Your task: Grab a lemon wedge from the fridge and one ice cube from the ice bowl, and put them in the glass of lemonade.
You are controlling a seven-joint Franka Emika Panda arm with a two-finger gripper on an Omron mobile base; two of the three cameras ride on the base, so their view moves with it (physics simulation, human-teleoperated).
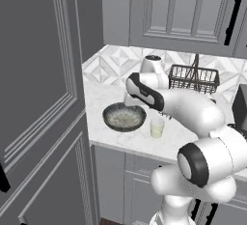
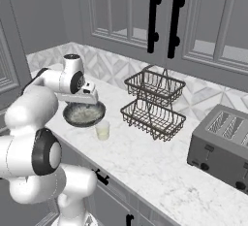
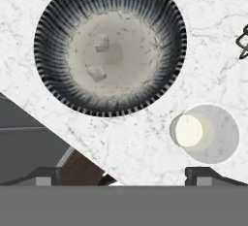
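On the marble counter (image 2: 160, 162) sits the ice bowl (image 1: 124, 117), with two pale ice cubes (image 3: 99, 57) lying apart on its speckled bottom. Just beside the bowl, toward the counter's front edge, stands the glass (image 1: 157, 128) of pale lemonade, not touching it. Above the bowl hangs the gripper (image 3: 124, 174), looking straight down; its fingers (image 3: 203, 175) are spread as wide as they go and hold nothing, one tip near the glass, the other over the counter's edge. Behind the glass and bowl stands a two-tier wire basket (image 2: 154, 104), close to the tiled wall; one dark wire of it shows at the edge of the hand view. A toaster (image 2: 224, 147) sits well apart, farther along the counter. Upper cabinets (image 2: 160, 16) with black handles hang over the basket. A tall grey panelled door (image 1: 41, 103) fills the left of the left base view, flanking the counter's end next to the bowl.
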